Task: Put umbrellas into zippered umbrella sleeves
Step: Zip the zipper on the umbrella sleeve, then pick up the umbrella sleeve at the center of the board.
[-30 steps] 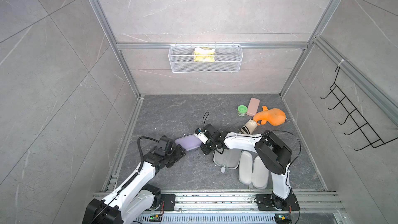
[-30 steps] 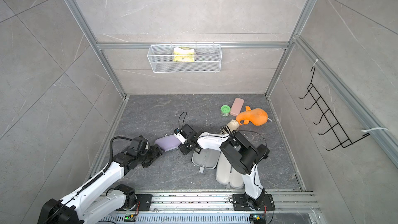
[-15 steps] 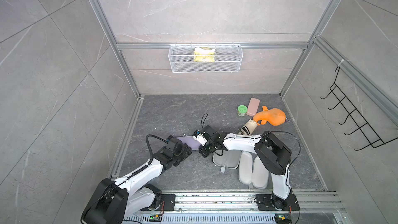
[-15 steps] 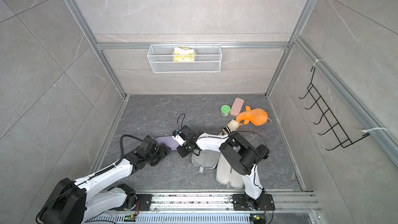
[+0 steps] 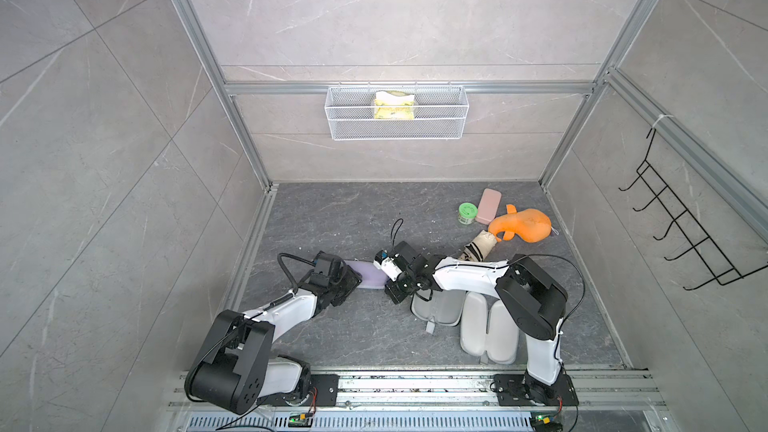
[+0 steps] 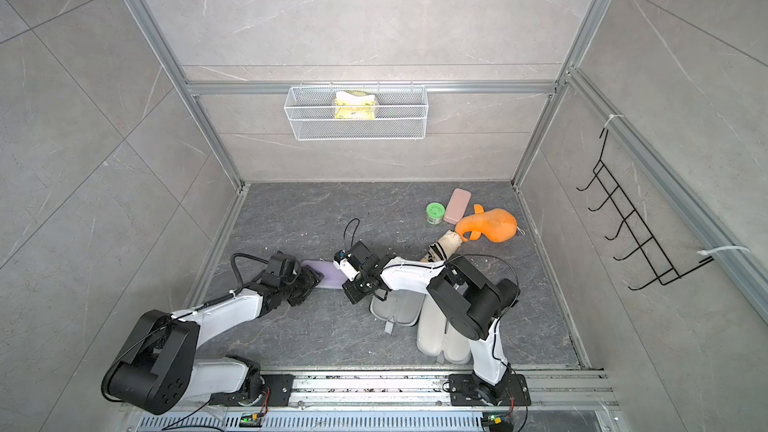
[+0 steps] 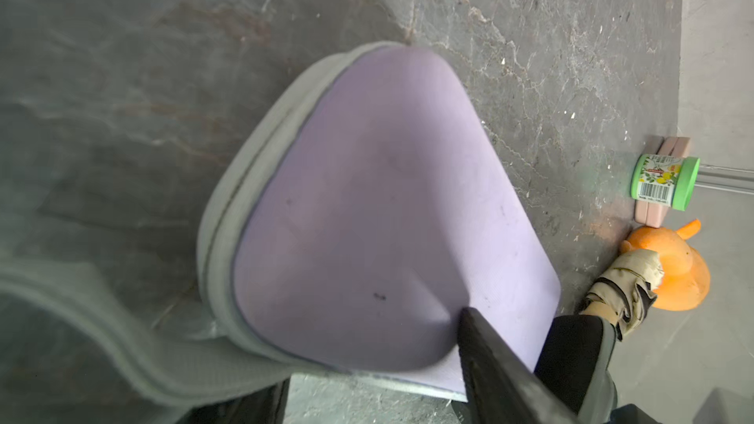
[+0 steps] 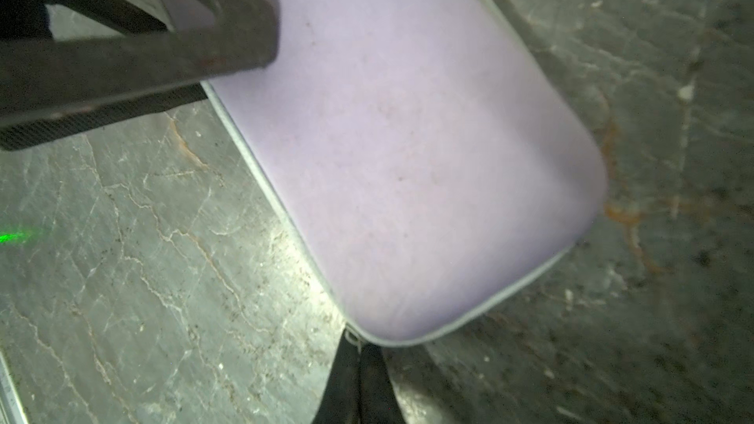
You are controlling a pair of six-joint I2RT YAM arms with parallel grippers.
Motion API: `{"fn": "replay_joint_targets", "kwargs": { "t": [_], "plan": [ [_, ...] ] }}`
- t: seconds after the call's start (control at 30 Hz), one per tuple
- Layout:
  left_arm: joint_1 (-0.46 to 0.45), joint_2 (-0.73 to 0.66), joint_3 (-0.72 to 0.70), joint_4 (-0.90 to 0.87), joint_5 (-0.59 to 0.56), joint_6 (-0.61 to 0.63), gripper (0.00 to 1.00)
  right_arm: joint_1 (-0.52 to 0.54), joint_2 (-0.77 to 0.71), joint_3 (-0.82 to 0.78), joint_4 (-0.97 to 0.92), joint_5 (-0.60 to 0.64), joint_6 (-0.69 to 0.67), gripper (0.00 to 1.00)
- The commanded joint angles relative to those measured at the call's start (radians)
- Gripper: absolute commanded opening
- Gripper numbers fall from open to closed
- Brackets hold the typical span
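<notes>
The lilac sleeve (image 5: 370, 278) (image 6: 328, 276) lies shut on the floor between my two arms. My left gripper (image 5: 353, 280) (image 6: 313, 280) (image 7: 373, 356) straddles its left end, and one finger (image 7: 481, 344) dents the lilac shell (image 7: 367, 205). My right gripper (image 5: 388, 283) (image 8: 359, 350) is shut on the zipper pull at the other end of the sleeve (image 8: 408, 136). A cream umbrella (image 5: 478, 249) (image 7: 624, 287) lies behind the right arm. A cream sleeve (image 5: 488, 328) lies open at the front right, beside another open, grey-lined sleeve (image 5: 436, 309).
An orange plush toy (image 5: 523, 224), a green jar (image 5: 467, 213) and a flat pink case (image 5: 488, 205) lie at the back right. A wire basket (image 5: 397, 112) hangs on the back wall and a black hook rack (image 5: 681, 234) on the right wall.
My left arm has reached right to the lilac sleeve's left end and its jaws have narrowed onto it. The right gripper has stayed shut at the other end.
</notes>
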Motion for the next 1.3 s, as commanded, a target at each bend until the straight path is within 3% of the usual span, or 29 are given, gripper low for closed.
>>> {"fn": "replay_joint_targets", "kwargs": {
  "t": [0.0,0.1,0.33,0.57,0.7,0.87,1.07,1.27],
  "plan": [
    [0.050,0.071,-0.005,-0.079,-0.020,0.066,0.59,-0.025,-0.029,-0.022,-0.102,0.117,-0.067,0.00],
    [0.053,0.095,0.009,-0.063,0.008,0.083,0.58,-0.025,-0.023,-0.004,-0.122,0.160,-0.105,0.00],
    [0.067,0.091,0.034,-0.082,0.046,0.127,0.61,-0.027,-0.045,0.004,-0.099,0.095,-0.082,0.01],
    [0.098,-0.074,0.035,-0.168,0.114,0.180,0.81,-0.159,-0.137,0.047,-0.152,-0.189,-0.001,0.37],
    [0.109,-0.147,-0.019,-0.090,0.142,0.126,0.84,-0.199,-0.083,0.138,-0.148,-0.316,0.104,0.61],
    [0.109,-0.111,-0.061,0.061,0.161,0.059,0.82,-0.229,0.089,0.317,-0.165,-0.336,0.197,0.77],
    [0.110,-0.028,-0.074,0.174,0.170,0.016,0.76,-0.234,0.248,0.488,-0.323,-0.341,0.201,0.78],
    [0.114,0.059,-0.086,0.254,0.176,-0.013,0.66,-0.228,0.280,0.430,-0.270,-0.435,0.276,0.73]
  ]
}}
